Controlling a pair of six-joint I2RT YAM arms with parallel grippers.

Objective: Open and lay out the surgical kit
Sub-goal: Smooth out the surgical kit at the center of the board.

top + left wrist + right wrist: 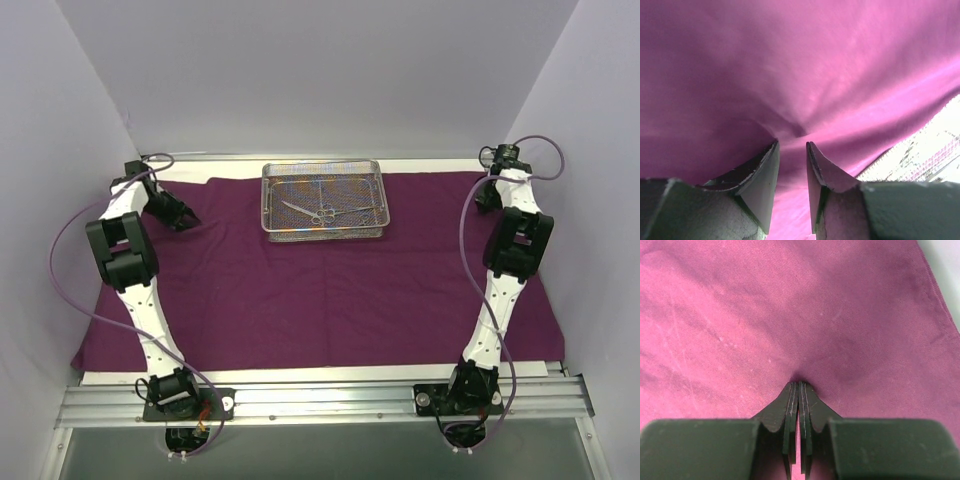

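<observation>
The surgical kit's dark purple cloth wrap (330, 290) lies opened flat across almost the whole tabletop (300, 375), reaching from the left edge to the right edge. A pale strip of table shows along the near edge. On the wrap, at the middle of the far edge, sits the rectangular silver wire-mesh tray (325, 233), its long side parallel to that edge. Inside the tray lie thin metal scissor-like instruments (318, 211), angled across its floor with their ring handles near the centre; how many there are is too small to tell.

At the far left corner, the left gripper (186, 217) is down on the cloth. In the left wrist view its fingers (792, 144) stand only narrowly apart, with a pucker of fabric gathered at the tips and creases running away from it, but it is not pinching a fold of the wrap.

At the far right corner, the right gripper (487, 197) also meets the cloth. Its wrist view shows the gripper (799, 384) pressed almost completely together, a small dimple of purple fabric nipped at the tips.

Both arms rise from an aluminium rail (320, 400) along the near edge, between plain white walls (320, 70).
</observation>
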